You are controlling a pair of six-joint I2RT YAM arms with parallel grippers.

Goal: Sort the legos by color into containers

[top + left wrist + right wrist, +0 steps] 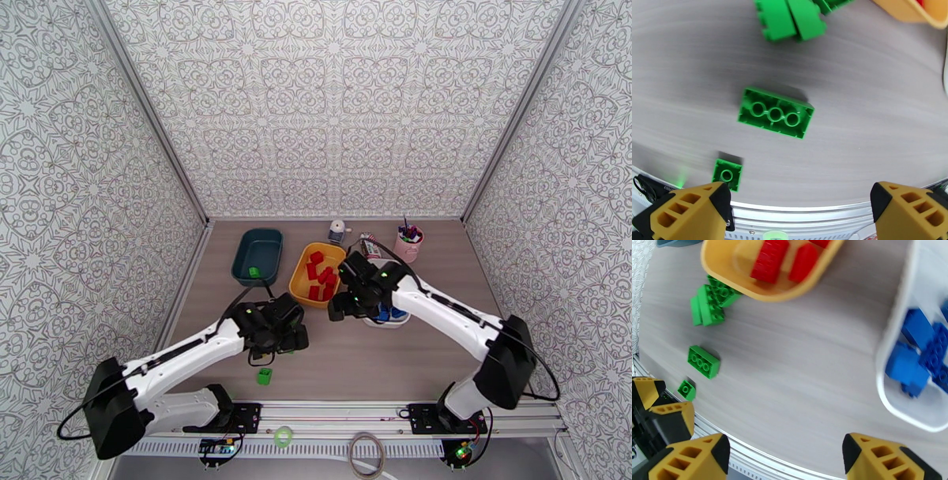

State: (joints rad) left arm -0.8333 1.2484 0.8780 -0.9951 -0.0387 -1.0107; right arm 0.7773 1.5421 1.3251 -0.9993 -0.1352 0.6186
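the left gripper (800, 205) sits at the bottom edge of the left wrist view, its yellow fingers (691, 209) spread wide and released, with nothing between them, above the grey table (869, 118). just above the left finger lies a small green brick (727, 174). at mid-frame a longer green brick (776, 117) rests with its hollow underside up. a heap of green bricks (790, 19) lies at the top edge, near the corner of the yellow tray (908, 10) at upper right. in the top view, from left to right, the teal tray (261, 249) holds a single green piece (253, 272), the yellow tray holds red bricks (320, 276), and the white tray (391, 324) with blue bricks (385, 313) lies partly under the right arm (442, 312), with a pink cup (408, 246) in the upper right. the right gripper (784, 453) is likewise released, jaws apart and empty, over bare table between the yellow and white trays.
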